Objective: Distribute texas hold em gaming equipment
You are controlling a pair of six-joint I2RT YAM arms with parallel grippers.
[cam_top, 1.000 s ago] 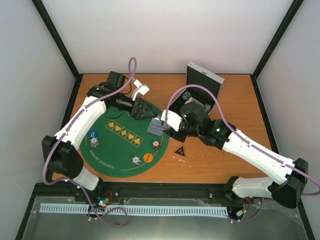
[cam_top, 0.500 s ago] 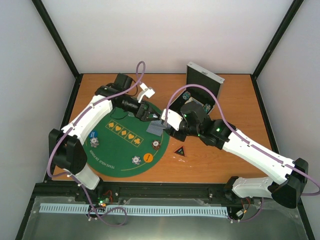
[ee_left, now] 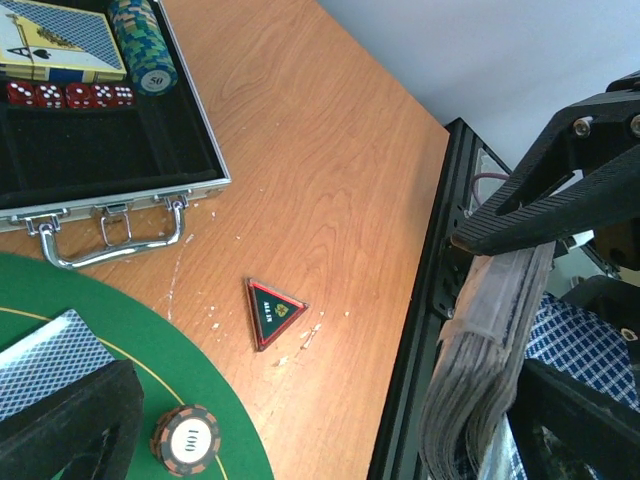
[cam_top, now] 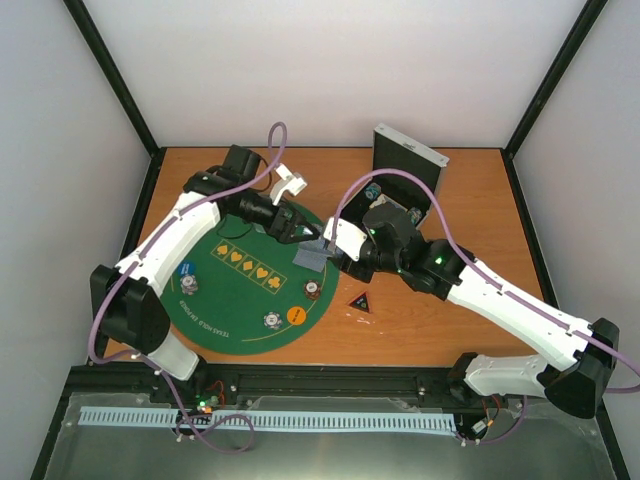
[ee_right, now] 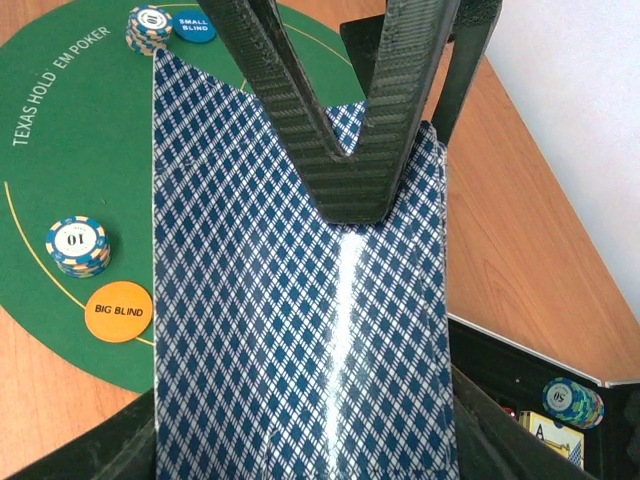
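Observation:
My right gripper (cam_top: 322,250) is shut on a deck of blue-backed playing cards (ee_right: 300,330), its jaws on the deck's long sides, above the green felt mat (cam_top: 235,300). My left gripper (cam_top: 291,226) stands wide open against the deck (ee_left: 480,380). One of its fingers (ee_right: 350,180) lies on the top card's back. A single card (ee_left: 40,360) lies on the mat. Striped chips (cam_top: 313,289) (cam_top: 271,320) (cam_top: 189,286), the orange disc (cam_top: 297,315) and a blue disc (cam_top: 185,268) sit on the felt. The black triangular marker (cam_top: 361,301) rests on bare wood.
The silver case (cam_top: 405,165) stands open at the back right, its handle (ee_left: 110,235) facing the mat. Inside are a chip stack (ee_left: 143,45), red dice (ee_left: 70,95) and a card box (ee_left: 60,40). The black frame rail (ee_left: 420,350) runs along the near edge.
My left gripper has barely moved, and its elbow has shifted only slightly. The right arm and the deck have stayed put.

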